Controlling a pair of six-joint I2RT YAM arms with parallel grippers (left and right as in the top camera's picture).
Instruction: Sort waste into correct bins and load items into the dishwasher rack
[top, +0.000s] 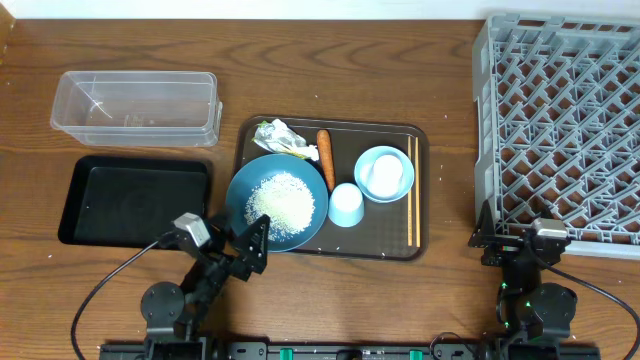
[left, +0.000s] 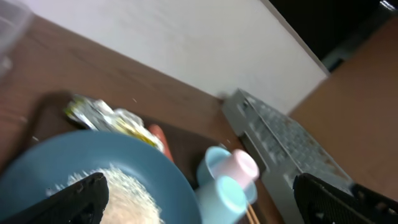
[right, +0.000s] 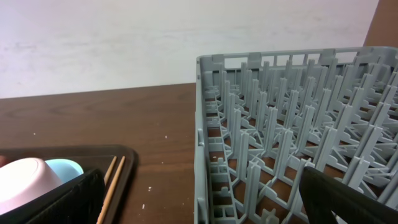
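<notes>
Waste and dishes are seen laid out together from overhead, on a dark brown serving tray (top: 350, 135). The crumpled wrapper (top: 282, 138) and the carrot (top: 325, 158) lie at its far side. The large dark-blue bowl (top: 243, 190), with rice (top: 283, 205) in it, sits at the near left corner. The light-blue cup (top: 346, 205) is set just beside the small light-blue bowl (top: 384, 173), and the chopsticks (top: 411, 190) are laid along the right rim. The clear tub (top: 65, 110) and the black tray (top: 135, 205), left of the serving tray, are shown whole in that view alone. The upright pegs of the grey rack (right: 261, 124), standing right of the serving tray on the surface (right: 124, 112), are made out clearly only from the right wrist. The left jaws are held wide apart just before the big bowl, with nothing gripped; the right jaws are spread equally wide by the rack's near left corner, empty
</notes>
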